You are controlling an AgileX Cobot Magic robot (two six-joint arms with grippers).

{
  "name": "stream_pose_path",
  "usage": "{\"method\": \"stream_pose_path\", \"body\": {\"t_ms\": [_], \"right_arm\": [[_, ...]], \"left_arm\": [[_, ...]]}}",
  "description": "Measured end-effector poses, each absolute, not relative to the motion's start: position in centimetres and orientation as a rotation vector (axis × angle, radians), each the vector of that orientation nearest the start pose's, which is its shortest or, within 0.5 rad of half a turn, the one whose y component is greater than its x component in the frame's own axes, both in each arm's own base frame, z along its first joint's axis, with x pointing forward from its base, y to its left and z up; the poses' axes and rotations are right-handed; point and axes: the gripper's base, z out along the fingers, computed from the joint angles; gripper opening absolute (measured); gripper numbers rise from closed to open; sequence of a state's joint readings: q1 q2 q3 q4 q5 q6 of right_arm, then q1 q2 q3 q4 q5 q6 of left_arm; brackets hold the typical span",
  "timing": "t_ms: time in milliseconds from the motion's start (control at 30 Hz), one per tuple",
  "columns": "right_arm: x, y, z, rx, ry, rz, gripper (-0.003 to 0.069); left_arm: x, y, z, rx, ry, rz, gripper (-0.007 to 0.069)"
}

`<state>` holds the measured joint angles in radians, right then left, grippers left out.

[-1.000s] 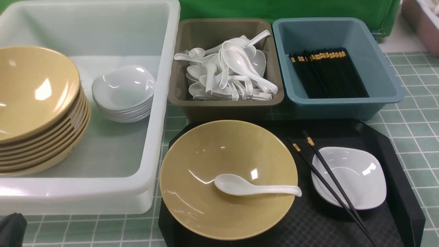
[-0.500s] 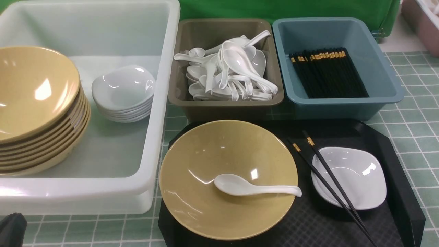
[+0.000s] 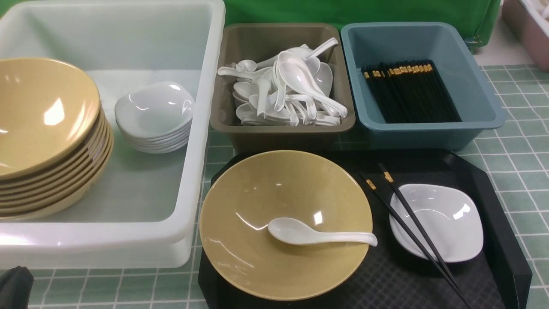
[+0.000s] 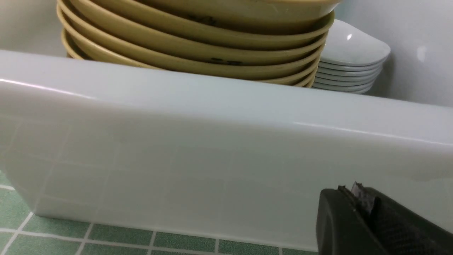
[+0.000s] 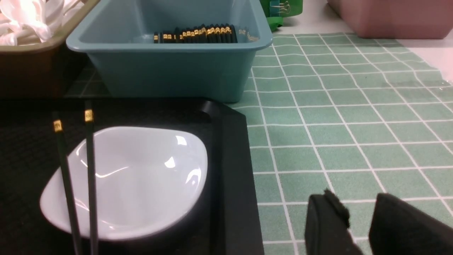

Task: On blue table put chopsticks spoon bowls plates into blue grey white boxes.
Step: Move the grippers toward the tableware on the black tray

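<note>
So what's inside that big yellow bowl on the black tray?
Just one white spoon, lying in the yellow bowl with its handle reaching the rim. Nothing else is in it. The part of the black tray under the bowl is covered.

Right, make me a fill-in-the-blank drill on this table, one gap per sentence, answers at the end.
1. The loose white spoon lies in the yellow bowl, which sits on the ____ tray.
2. Two loose chopsticks rest across the small ____ dish.
3. The bundled chopsticks lie in the ____ box.
4. In the white box, the stack of yellow bowls stands to the robot's ____ of the stacked white dishes.
Missing words: black, white, blue, left.
</note>
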<state>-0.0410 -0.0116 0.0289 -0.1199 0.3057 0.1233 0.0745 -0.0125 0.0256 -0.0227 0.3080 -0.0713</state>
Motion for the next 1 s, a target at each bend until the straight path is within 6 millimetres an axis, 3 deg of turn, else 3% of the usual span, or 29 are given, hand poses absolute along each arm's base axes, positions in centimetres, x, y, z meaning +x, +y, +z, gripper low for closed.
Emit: {"method": "stream_pose_path", "body": {"t_ms": [567, 700, 733, 767, 900, 1000], "right_arm": [[5.4, -0.6, 17.7, 0.028, 1.805, -0.089, 0.0237], [5.4, -0.5, 17.7, 0.037, 1.804, -0.081, 0.0237], [5.4, -0.5, 17.7, 0.042, 1.804, -0.078, 0.0237], [5.4, -0.5, 17.7, 0.079, 1.801, -0.046, 0.0237], [5.5, -0.2, 18.0, 0.494, 1.705, 0.346, 0.0237], [5.6, -0.1, 18.5, 0.795, 1.565, 0.651, 0.0237]], "left_arm": [[5.4, 0.3, 17.8, -0.152, 1.786, -0.024, 0.0002], [5.6, -0.1, 18.4, -0.442, 1.682, -0.357, 0.0002], [5.6, -0.1, 18.5, -0.451, 1.677, -0.365, 0.0002], [5.6, -0.3, 18.7, -0.605, 1.624, -0.544, 0.0002], [5.6, -0.8, 19.0, -0.936, 1.479, -0.927, 0.0002], [5.6, -0.9, 19.1, -1.015, 1.437, -1.025, 0.0002]]}}
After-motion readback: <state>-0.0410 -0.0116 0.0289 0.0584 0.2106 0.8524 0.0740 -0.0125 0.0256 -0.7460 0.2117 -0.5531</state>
